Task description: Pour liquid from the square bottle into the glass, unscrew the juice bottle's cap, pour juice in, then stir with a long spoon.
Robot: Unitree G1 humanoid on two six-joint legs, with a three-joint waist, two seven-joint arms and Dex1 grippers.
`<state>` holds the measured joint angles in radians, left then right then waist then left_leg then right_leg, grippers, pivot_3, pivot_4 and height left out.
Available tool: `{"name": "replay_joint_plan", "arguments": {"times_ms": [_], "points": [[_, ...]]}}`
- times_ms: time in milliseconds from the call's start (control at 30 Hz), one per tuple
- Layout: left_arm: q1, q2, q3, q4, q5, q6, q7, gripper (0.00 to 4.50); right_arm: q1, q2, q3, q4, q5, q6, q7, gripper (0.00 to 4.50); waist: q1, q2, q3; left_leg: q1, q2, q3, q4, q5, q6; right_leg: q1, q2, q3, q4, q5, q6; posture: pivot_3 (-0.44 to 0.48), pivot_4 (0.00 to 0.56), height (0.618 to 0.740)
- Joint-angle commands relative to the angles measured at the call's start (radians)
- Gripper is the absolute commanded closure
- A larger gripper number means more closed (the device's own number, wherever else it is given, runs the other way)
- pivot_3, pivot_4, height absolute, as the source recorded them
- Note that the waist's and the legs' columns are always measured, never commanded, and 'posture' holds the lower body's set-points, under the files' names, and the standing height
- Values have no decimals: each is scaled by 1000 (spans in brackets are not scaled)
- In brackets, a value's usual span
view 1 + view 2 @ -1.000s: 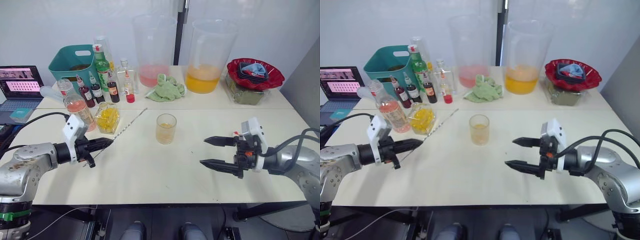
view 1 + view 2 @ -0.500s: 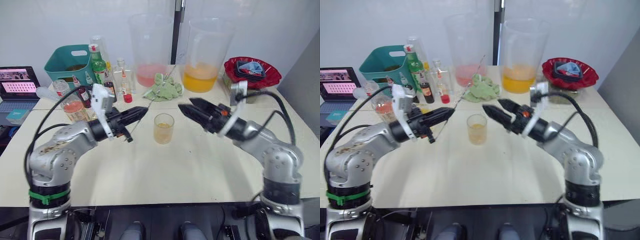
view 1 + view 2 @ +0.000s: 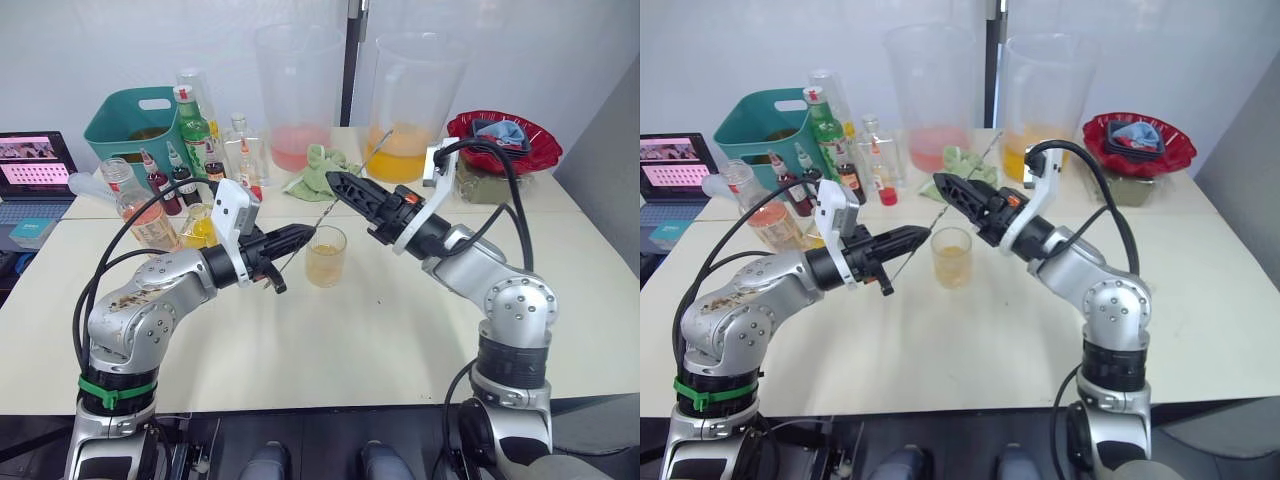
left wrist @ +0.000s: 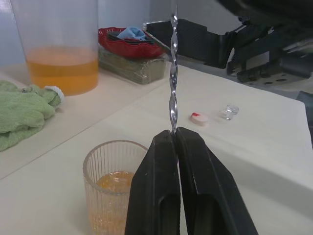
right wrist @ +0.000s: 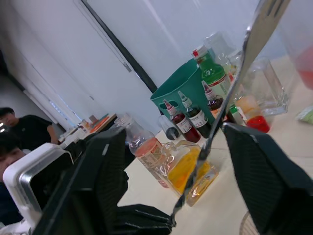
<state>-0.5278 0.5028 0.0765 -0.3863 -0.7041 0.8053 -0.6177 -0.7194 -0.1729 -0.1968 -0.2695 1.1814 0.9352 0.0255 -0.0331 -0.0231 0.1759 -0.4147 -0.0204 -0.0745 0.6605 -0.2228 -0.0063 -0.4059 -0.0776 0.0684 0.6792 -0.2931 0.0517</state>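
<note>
While the left gripper [image 3: 300,236] pinches the long spoon [image 3: 345,190] between fully closed fingers, the head views show the thin shaft rising from those tips toward one o'clock, passing above the glass [image 3: 326,256] and between the spread fingers of the right gripper [image 3: 338,186], which touch nothing. Amber liquid fills the lower part of the glass, which stands on the pale table [image 3: 400,320] just beyond the left fingertips. At ten o'clock from the glass, the square bottle [image 3: 199,227] with yellow contents sits partly behind the left arm, and the juice bottle [image 3: 140,207] stands just beside it, farther toward nine o'clock, its neck showing no cap. Behind them are a teal basket [image 3: 140,120], a tall green bottle [image 3: 202,132] and small dark red-tipped bottles [image 3: 184,180]; a green cloth [image 3: 315,172] lies at twelve o'clock from the glass. From the left wrist, the two black fingers [image 4: 156,196] meet on the twisted spoon shaft, the ribbed glass is just beside them, and a small white round cap [image 4: 199,118] lies on the table well beyond. From the right wrist, the wide-apart fingers [image 5: 266,181] frame the spoon's shaft, with the square bottle and the juice bottle standing side by side past it.
</note>
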Motion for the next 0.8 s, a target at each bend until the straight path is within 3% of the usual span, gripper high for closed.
{"name": "replay_joint_plan", "arguments": {"times_ms": [33, 200, 233, 567, 800], "points": [[1, 4, 7, -43, 7, -35, 2, 4500, -25, 7, -11, -11, 48, 5, -31, 2476, -1, 0, 0, 0, 0, 0, 0, 0, 0, 0, 0, 0, 0, 0, 0, 0, 150, 740], [6, 11, 11, -35, 9, -47, -1, 4500, -16, 16, -29, 1, 97, -4, -65, 4286, -6, 0, 0, 0, 0, 0, 0, 0, 0, 0, 0, 0, 0, 0, 0, 0, 150, 740], [7, 12, 11, -32, 10, -50, -1, 4500, -15, 16, -32, 1, 107, -5, -70, 4472, -8, 0, 0, 0, 0, 0, 0, 0, 0, 0, 0, 0, 0, 0, 0, 0, 150, 740], [11, 29, 30, -13, 20, -68, 3, 4500, -21, -20, -40, 8, 117, -22, -61, 4472, -9, 0, 0, 0, 0, 0, 0, 0, 0, 0, 0, 0, 0, 0, 0, 0, 150, 740], [29, 112, 129, -5, -69, -51, -86, 2212, -206, -125, -92, 100, 112, -56, 27, 4500, -11, 1, 1, 0, 0, 1, 0, 0, 0, -1, 1, 0, 0, 0, 0, 0, 150, 740]]}}
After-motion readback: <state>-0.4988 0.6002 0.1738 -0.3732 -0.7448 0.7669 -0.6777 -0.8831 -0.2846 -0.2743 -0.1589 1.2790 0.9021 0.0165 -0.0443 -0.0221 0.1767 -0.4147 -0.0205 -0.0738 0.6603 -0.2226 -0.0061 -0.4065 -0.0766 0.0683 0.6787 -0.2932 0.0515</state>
